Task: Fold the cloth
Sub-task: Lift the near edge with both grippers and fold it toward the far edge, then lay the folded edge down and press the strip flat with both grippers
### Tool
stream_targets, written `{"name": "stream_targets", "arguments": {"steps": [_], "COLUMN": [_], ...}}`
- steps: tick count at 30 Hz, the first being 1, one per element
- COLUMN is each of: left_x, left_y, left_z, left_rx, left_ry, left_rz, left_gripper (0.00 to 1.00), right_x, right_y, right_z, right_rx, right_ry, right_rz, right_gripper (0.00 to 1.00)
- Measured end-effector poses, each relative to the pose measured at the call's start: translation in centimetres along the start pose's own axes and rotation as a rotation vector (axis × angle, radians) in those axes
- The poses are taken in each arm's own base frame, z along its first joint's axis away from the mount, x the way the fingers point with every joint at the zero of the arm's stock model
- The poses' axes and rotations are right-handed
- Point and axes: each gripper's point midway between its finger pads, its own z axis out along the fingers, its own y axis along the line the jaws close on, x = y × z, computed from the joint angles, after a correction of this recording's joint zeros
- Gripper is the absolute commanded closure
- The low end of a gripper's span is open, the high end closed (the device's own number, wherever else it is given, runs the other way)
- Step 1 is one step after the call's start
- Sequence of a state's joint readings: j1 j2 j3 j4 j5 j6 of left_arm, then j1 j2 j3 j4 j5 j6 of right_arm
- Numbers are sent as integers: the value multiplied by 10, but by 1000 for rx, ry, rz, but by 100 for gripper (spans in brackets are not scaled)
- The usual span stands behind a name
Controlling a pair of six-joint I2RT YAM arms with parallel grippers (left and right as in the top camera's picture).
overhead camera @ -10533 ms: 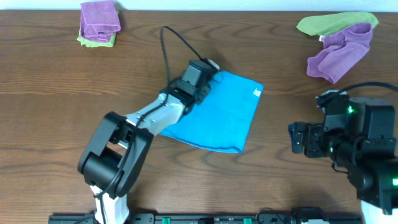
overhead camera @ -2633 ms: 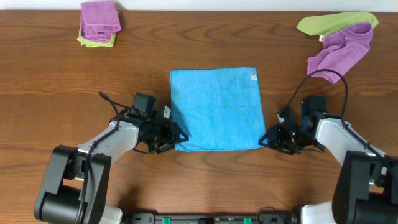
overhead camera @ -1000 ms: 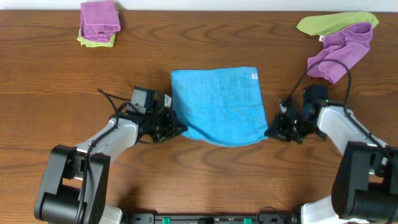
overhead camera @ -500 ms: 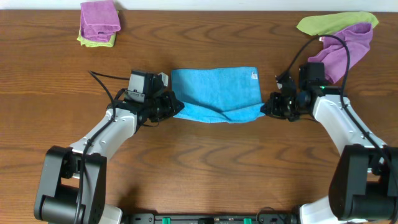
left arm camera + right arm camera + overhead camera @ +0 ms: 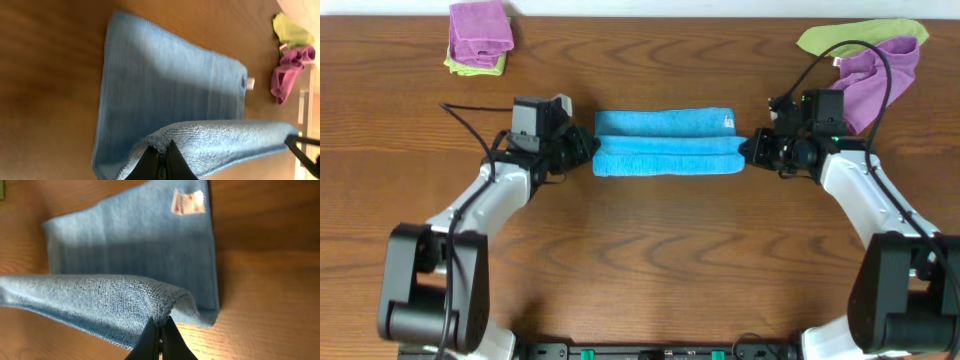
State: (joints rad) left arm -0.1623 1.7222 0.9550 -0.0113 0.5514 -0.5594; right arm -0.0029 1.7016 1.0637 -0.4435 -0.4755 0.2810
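In the middle of the brown wooden table (image 5: 640,270), the bright sky-blue square microfibre cloth (image 5: 665,152) sits half doubled over. Its back half lies flat on the wood, and the near edge is lifted and draped above it as a long soft roll running left to right.

The left gripper (image 5: 590,153) has its jaws pinched together on the left end of that lifted edge, and the right gripper (image 5: 746,150) is clamped the same way on the right end. Both wrist views show the dark tips closed right on the hem.

My guess is this thing weighs next to nothing and is totally floppy. It sags between the two pinch points, so both ends have to travel together or the fold goes crooked. Microfibre probably clings to itself a bit, which should help the layers stay put. The corners look like the right place to hold it — a mid-edge grab would just bunch it up.

The small white tag (image 5: 187,201) sits at the far right corner of the flat half. There's some faint print on it, but it's too blurry to read.

Further out, there's a folded purple cloth on a lime-green cloth (image 5: 480,38) at the far left, and a loose purple-and-green heap (image 5: 865,65) at the far right, both well apart from the blue one.
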Motion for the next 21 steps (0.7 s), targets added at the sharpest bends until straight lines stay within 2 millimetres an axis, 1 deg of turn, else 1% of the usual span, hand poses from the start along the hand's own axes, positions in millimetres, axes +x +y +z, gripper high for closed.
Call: {"name": "stream_targets", "arguments": {"steps": [4, 7, 15, 17, 18, 21], "left_x": [-15, -25, -62, -68, -71, -82], "left_y": [0, -1, -9, -8, -7, -3], "left_z": [13, 25, 55, 61, 64, 70], "left_rx": [6, 11, 28, 26, 25, 19], "left_ry": [-2, 4, -8, -8, -7, -5], "left_rz": [7, 9, 34, 41, 41, 32], "left_gripper": [94, 94, 94, 94, 94, 94], "right_x": [-17, -31, -62, -69, -75, -88], "right_y": [7, 5, -3, -4, -3, -3], "right_z": [8, 20, 52, 57, 60, 64], "right_rx": [-9, -7, -3, -3, -3, 0], "right_ry": [-14, -8, -3, -7, -15, -26], "right_rz": [-16, -5, 14, 14, 13, 18], "right_gripper": [98, 98, 98, 99, 99, 99]}}
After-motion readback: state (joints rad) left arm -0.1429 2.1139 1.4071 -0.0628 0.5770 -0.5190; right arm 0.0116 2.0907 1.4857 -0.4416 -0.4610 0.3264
